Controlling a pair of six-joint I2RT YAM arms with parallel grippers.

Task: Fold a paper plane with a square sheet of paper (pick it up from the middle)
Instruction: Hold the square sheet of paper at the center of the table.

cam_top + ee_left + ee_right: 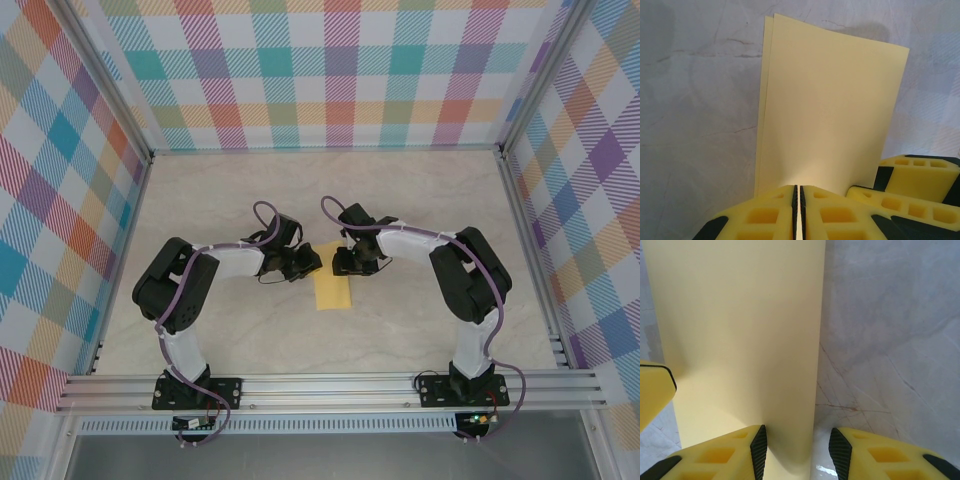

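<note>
- The square sheet of paper [333,292] is lying flat at the middle of the surface [230,200]. It is already doubled into a narrow rectangle, with two layers peeking out along one long edge in the left wrist view.
- The left claw [798,212] is sitting nearly closed at the sheet's short end, at about 10 o'clock from the paper in the top view. I cannot tell whether it is pinching a layer or only pressing the sheet down.
- The right claw [796,455] is standing open at about 1 o'clock from the paper. Its jaws are straddling the other long edge, which appears to be the creased one, and are gripping nothing.
- The step in hand is probably working that crease. It is going well only while the left claw is keeping the sheet pinned, so that the layers are not sliding apart.
- The right claw should be travelling straight along the edge toward 6 o'clock, low and slow, so the thin paper is not buckling or lifting.
- The two claws are sitting just beside each other at the sheet's 12 o'clock end, so any sideways drift is risking a knock between them.
- Open surface is lying all round the paper, most of it toward 12, 9 and 3 o'clock.
- The frame rail [330,385] is closing off the 6 o'clock side and the plaid walls [340,70] the other three, all well apart from the sheet.
</note>
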